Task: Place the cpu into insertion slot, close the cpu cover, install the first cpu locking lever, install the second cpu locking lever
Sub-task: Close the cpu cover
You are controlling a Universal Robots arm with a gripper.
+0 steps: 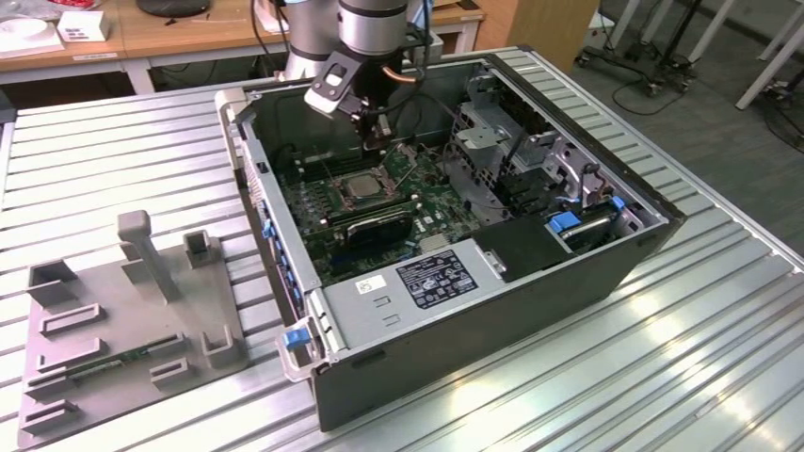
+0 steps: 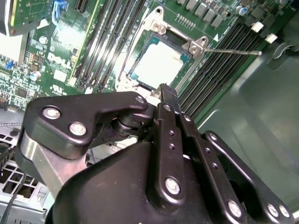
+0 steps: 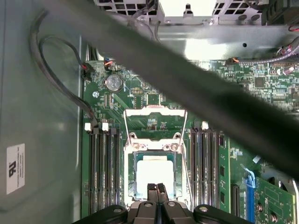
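claw (image 3: 156,186) pinched together, arm (image 1: 373,28) reaching down into case (image 1: 503,311), tips poised over seated cpu (image 3: 155,175)

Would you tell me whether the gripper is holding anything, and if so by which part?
Nothing is held: the gripper is shut and empty, its tips over an edge of the small square silvery-topped cpu lying in the insertion slot.

Arm (image 1: 373,26) is presenting as a silver-grey cylinder with a darker joint band. A white-and-black block (image 1: 329,89) is sitting at its wrist, with an orange-brown cable (image 1: 399,73) curling beside it. Gripper (image 2: 164,89) is showing glossy black linkage bars (image 2: 168,140) in the second wrist view, silver screws (image 2: 172,185) glinting at the pivots.
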